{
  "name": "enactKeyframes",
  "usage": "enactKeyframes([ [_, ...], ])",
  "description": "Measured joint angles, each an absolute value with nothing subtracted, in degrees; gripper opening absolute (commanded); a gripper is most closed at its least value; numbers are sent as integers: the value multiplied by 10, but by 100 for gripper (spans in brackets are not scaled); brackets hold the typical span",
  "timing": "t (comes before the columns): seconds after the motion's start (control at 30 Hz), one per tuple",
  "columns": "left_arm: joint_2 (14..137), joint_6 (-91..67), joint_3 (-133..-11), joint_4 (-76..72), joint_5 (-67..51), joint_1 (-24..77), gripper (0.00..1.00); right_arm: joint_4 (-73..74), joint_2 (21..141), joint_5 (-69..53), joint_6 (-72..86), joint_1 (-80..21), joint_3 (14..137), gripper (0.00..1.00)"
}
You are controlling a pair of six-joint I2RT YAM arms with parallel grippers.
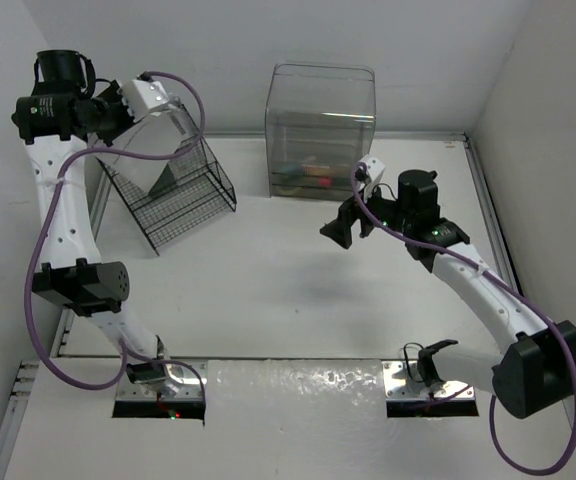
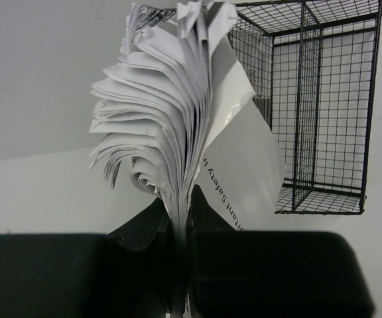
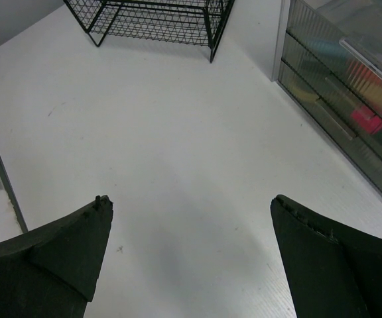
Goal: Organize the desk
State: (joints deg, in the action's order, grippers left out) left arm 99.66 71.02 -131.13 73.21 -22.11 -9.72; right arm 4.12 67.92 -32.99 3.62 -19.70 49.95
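fanning pages [image 2: 168, 119], left wrist view only

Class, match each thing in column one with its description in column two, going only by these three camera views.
Column one:
1. left gripper
2. right gripper
3. wire basket
4. drawer unit

Column two:
A. clear plastic, coloured items inside
B. shut on a sheaf of papers
C. black mesh
D. open, holding nothing

Pairs: 1-B, 2-D, 3-C, 4-A
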Motion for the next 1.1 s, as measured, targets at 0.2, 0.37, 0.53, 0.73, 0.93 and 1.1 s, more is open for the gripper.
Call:
enactKeyframes([
  [0.2,998,766,-1288,732,-258,-101,0,41,685,-331,36,-197,499,99],
  [0.37,1006,799,-1280,732,-280,-101,0,41,686,-333,36,-197,499,99],
  [0.53,1009,821,-1278,731,-286,-101,0,41,695,-335,37,-197,499,99],
  [0.73,1052,842,-1278,738,-281,-98,0,39,706,-336,39,-197,498,99],
  [0.93,1094,857,-1266,750,-272,-98,0,36,715,-337,46,-197,497,99],
  [1.1,1107,859,-1268,753,-272,-94,0,30,728,-339,54,-197,496,99],
])
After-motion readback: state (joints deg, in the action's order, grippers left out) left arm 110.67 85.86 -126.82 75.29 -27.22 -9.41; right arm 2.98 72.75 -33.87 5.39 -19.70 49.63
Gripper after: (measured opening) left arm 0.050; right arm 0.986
